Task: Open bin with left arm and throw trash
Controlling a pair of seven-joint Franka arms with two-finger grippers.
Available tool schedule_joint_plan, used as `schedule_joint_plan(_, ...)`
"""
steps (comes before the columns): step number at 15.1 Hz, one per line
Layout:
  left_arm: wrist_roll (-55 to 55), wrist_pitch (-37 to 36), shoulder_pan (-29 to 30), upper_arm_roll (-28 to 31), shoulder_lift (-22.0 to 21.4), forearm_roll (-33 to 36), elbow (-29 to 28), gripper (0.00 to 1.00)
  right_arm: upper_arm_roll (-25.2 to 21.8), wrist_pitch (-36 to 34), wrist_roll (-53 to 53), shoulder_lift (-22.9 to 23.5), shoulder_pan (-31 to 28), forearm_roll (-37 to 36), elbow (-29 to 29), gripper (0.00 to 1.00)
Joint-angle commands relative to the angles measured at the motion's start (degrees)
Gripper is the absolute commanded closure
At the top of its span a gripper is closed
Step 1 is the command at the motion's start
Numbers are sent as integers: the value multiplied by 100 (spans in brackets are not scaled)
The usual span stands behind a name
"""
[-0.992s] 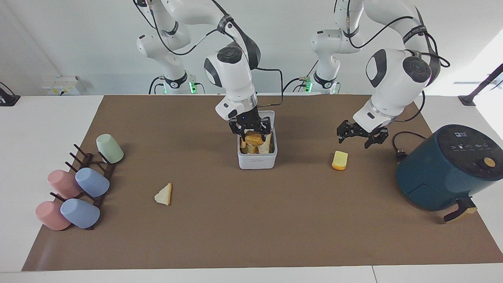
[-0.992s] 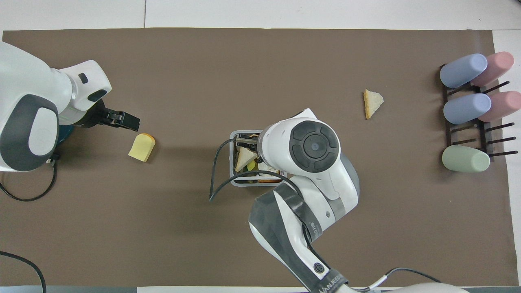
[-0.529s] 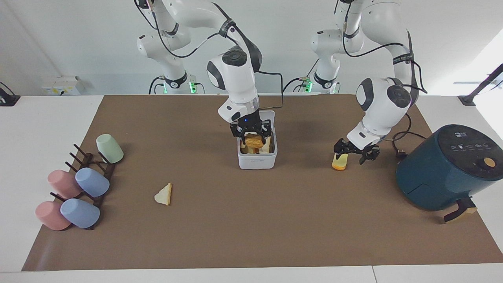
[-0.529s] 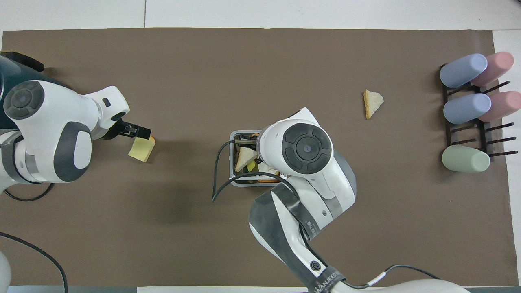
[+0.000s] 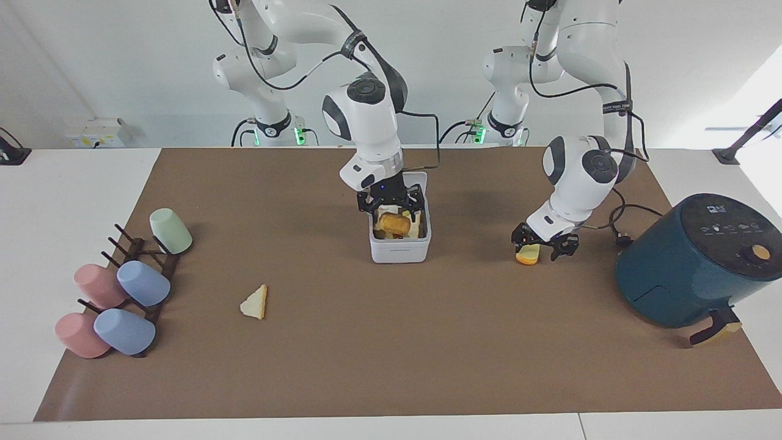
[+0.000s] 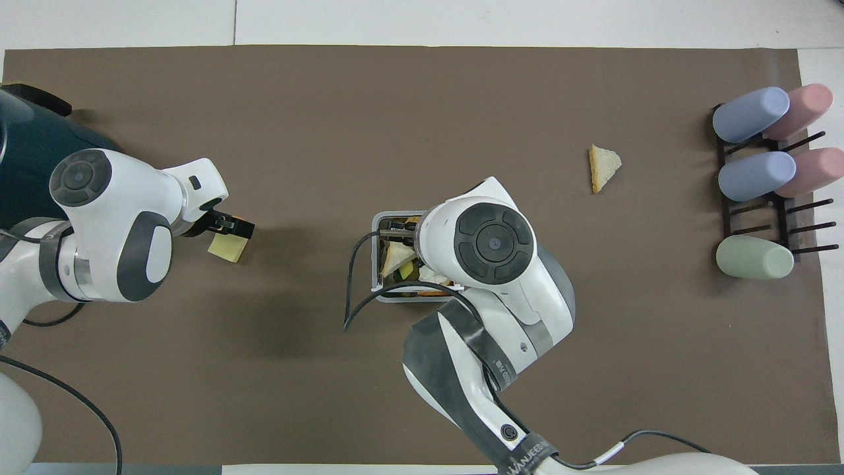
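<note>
The white bin (image 5: 400, 252) stands mid-table with several scraps inside; it also shows in the overhead view (image 6: 377, 267). My right gripper (image 5: 391, 208), with the blue light, is open just over the bin, and the golden-brown lump (image 5: 394, 225) lies in the bin under it. My left gripper (image 5: 542, 247) is down at the mat, open, its fingers on either side of the yellow block (image 5: 527, 256). The block also shows in the overhead view (image 6: 227, 249). The bread wedge (image 5: 255, 302) lies on the mat toward the right arm's end.
A dark teal air fryer (image 5: 696, 263) with its cable stands at the left arm's end, close beside the left arm. A rack of several pastel cups (image 5: 122, 287) lies at the right arm's end. A brown mat (image 5: 391, 354) covers the table.
My left arm has swung in and come down from above the mat to the yellow block. The lump has dropped from the right gripper's fingers lower into the bin.
</note>
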Motion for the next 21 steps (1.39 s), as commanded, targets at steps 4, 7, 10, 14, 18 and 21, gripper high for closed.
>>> schedule_joint_plan(4,32,428,-11,13,-50,107,-339,14,3,-390,2,-238,-41,-69,-52,0)
schedule_joint_plan(7,41,428,-3,13,-50,107,-339,62,-6,-522,-217,-449,-347,-69,-79,0)
schedule_joint_plan(10,50,420,-3,13,-41,107,-304,100,-6,-856,-1014,-704,-856,-69,-79,0)
schedule_joint_plan(14,-143,-253,-11,-5,-15,81,405,100,-14,-1515,-2509,-1143,-1717,-69,-79,0)
schedule_joint_plan(18,-1292,-2161,-493,-23,415,-296,2486,100,-41,-1867,-3451,-1381,-2527,-69,-44,0)
schedule_joint_plan(21,-2644,-2586,-1064,-31,609,-630,3308,100,-58,-2209,-3619,-1338,-2932,-86,175,0)
